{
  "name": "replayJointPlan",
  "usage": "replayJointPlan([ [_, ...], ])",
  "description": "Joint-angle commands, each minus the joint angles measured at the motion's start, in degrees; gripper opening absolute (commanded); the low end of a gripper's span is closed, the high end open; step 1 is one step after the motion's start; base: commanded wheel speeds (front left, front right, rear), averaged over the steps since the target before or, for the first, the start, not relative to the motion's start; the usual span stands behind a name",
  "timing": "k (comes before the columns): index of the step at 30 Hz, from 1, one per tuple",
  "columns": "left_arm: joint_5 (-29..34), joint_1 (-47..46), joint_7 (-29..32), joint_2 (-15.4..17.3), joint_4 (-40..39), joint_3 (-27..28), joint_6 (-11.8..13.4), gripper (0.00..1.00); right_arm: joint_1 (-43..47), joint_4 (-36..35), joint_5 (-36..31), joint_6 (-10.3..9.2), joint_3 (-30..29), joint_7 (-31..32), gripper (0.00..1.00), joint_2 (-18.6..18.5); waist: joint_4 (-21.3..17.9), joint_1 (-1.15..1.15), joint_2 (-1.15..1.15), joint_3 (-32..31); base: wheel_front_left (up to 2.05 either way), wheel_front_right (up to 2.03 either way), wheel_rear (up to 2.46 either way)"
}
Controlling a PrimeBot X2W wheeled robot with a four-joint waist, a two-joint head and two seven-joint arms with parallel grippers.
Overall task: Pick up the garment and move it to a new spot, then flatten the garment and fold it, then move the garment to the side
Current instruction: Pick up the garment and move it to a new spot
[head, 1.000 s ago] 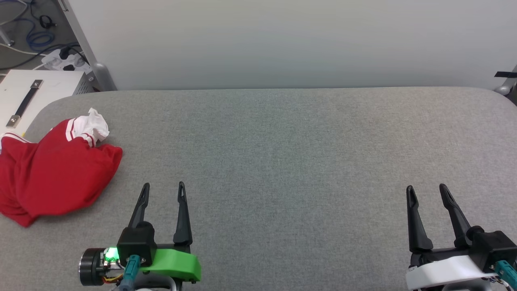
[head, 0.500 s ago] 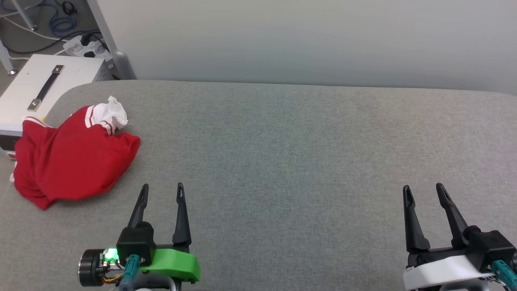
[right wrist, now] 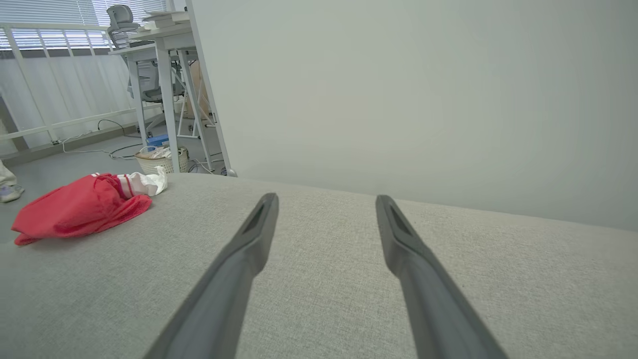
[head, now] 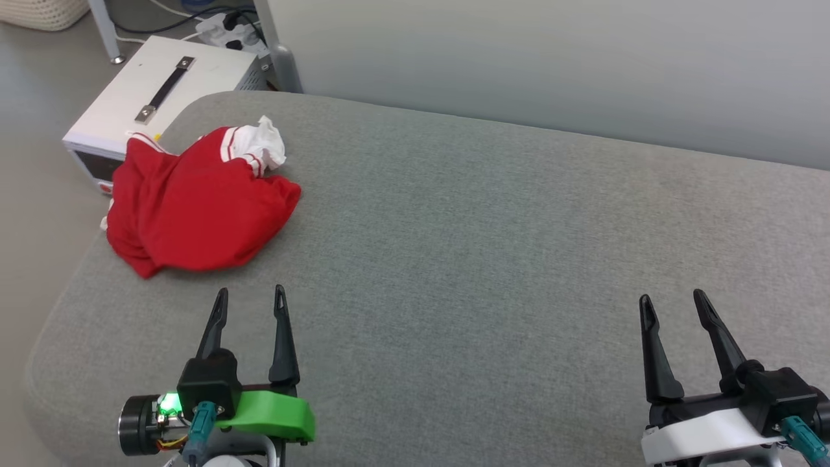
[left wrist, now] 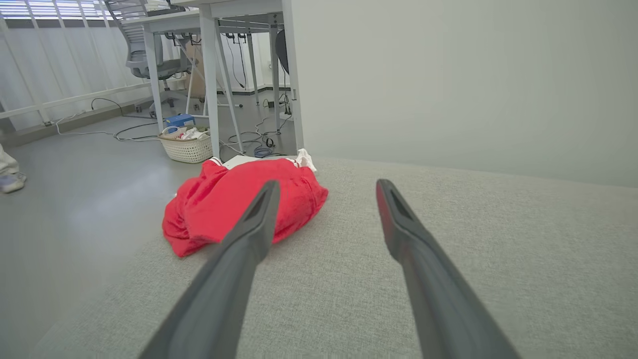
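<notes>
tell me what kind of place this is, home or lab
Probably an office or lab workroom rather than a home: white desks with an office chair, trailing cables, and a grey padded work table.

Crumpled red jersey T-shirt with white sleeve (left wrist: 214,204): partly hidden behind dark finger (left wrist: 249,234) of left gripper (left wrist: 325,185), left wrist view. Cream woven basket (head: 39,13): cut off, upper left corner, head view.
</notes>
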Motion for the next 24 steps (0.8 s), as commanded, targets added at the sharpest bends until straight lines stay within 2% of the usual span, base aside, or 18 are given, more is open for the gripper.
replayJointPlan([
  [1, -0.8, -0.8, -0.3, -0.3, -0.1, 0.2, 0.3, 1.0, -0.9, -0.2, -0.4, -0.04, 0.1, -0.3, 1.0, 0.1, 4.1, 0.0, 0.0, 1.2, 0.0, 0.0, 0.0],
  [16, -2.1, -0.9, -0.3, -0.3, 0.0, 1.0, 1.2, 1.0, -1.5, -0.5, -1.5, -0.04, 1.1, -0.3, 1.0, 0.1, 14.6, 0.0, 0.0, 2.4, 0.0, 0.0, 0.0],
  [24, -2.9, -0.4, -0.3, -0.3, 0.1, 1.1, 1.7, 1.0, -1.9, -0.2, -2.0, -0.04, 1.7, -0.3, 1.0, 0.1, 17.5, 0.0, 0.0, 2.8, 0.0, 0.0, 0.0],
])
